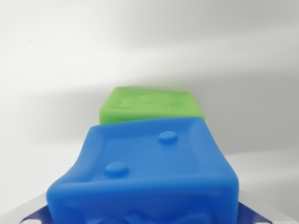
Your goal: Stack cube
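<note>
Wrist view: blue cube (149, 172) fills the foreground, squashed at the sides, so my jaws look clamped on it, pads barely visible at bottom corners. Green cube (152, 106) sits just beyond on the white table (56, 70); likely my stack target.

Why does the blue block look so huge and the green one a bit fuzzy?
In the wrist view, the blue block sits very close to the camera, so it looks huge and its sides bulge; the green block behind it is farther off and softly blurred; the white table is unevenly lit, with broad soft grey shadows across it.
</note>
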Controlling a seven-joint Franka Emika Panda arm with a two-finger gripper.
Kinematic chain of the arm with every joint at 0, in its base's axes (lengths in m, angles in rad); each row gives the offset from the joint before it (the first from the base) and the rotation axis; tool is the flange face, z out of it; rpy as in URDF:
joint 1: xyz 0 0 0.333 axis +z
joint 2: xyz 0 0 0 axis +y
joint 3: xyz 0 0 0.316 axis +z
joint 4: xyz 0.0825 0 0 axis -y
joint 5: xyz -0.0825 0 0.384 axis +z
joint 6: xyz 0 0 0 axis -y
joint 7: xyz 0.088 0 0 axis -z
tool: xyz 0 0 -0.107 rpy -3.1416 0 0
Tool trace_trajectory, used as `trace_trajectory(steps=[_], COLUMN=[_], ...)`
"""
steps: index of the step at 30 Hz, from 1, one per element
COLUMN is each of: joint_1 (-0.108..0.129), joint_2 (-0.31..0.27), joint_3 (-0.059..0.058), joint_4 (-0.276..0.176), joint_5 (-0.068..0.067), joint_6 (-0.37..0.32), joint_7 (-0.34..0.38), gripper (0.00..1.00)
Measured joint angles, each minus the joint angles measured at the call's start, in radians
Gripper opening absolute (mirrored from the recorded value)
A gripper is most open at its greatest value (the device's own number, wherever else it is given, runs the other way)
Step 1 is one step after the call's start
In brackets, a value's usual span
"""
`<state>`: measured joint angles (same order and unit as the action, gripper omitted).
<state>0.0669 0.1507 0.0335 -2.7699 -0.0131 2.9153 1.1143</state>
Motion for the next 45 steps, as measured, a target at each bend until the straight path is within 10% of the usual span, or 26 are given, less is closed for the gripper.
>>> trace_trajectory(steps=[1,2,45], joint_1=[0.000,0.000,0.000], joint_2=[0.001,0.001,-0.028], joint_3=[0.000,0.000,0.000], joint_4=[0.000,0.000,-0.003], joint_5=[0.000,0.000,0.001], joint_6=[0.001,0.001,-0.020], joint_7=[0.000,0.000,-0.001], gripper=[0.00,1.00,1.00])
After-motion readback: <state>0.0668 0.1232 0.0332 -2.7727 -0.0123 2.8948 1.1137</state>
